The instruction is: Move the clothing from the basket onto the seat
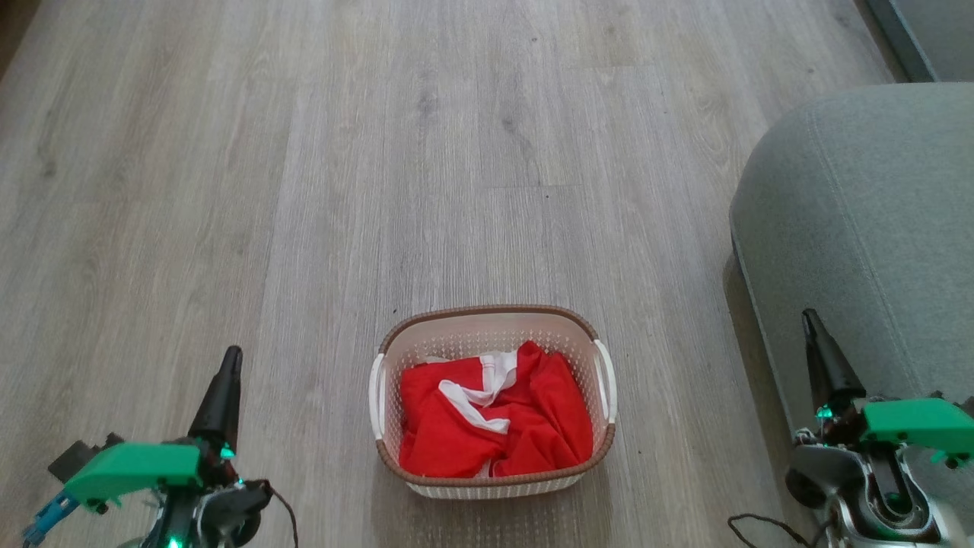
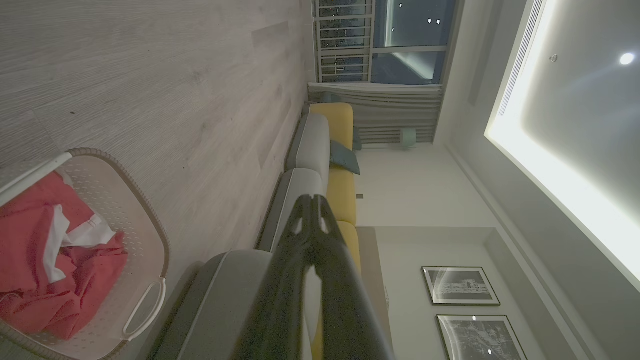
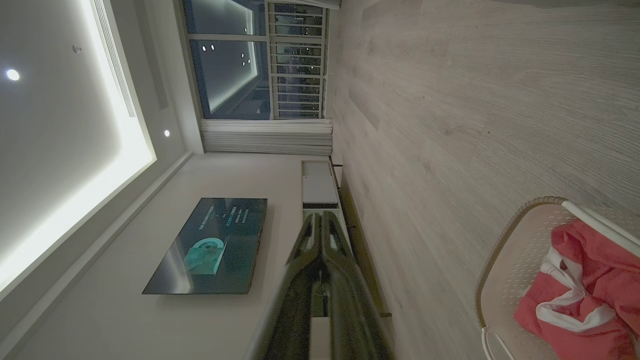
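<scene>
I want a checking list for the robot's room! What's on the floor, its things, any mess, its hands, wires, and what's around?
Surface: pale wood-look floor.
Job's things: red clothing lies in the basket on the floor; the seat is off to the basket's right, apart from it.
Clutter: nothing seen.
Grippers: left gripper and right gripper both shut, holding nothing, away from the basket.
Cables: thin dark cable by the left wrist; second cable by the right wrist.
Surroundings: yellow-backed sofa, window, wall screen, framed pictures.
</scene>
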You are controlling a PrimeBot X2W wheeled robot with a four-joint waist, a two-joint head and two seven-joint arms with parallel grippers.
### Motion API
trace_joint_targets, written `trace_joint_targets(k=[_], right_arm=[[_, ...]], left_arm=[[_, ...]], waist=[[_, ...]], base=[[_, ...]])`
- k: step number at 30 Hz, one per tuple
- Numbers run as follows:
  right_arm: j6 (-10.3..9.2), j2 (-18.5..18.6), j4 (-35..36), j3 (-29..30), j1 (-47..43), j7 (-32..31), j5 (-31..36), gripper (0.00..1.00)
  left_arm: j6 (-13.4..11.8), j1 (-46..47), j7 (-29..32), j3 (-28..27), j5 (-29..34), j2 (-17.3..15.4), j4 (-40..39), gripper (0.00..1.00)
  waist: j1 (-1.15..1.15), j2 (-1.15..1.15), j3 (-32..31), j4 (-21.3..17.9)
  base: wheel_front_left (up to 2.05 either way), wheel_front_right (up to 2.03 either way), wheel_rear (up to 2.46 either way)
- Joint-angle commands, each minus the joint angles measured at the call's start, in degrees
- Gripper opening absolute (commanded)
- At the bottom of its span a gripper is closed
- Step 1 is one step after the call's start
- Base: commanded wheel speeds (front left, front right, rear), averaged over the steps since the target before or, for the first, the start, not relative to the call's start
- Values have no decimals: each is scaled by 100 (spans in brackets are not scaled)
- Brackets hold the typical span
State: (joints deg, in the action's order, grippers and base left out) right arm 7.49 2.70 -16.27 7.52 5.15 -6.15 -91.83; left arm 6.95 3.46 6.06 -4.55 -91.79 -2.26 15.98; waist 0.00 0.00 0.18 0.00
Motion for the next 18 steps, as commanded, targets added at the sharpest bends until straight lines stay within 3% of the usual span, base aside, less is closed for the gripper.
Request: trace_joint_targets(k=[1,18], right_arm=[[0,18,224,-102,103,-32,-36,0],[0,18,224,-102,103,-32,-36,0]], left_arm=[[54,273,41,-194,-40,-62,-195,0],[54,273,41,-194,-40,-62,-195,0]], waist=[[0,0,0,0],[0,0,0,0]], base=[[0,0,0],[0,0,0]])
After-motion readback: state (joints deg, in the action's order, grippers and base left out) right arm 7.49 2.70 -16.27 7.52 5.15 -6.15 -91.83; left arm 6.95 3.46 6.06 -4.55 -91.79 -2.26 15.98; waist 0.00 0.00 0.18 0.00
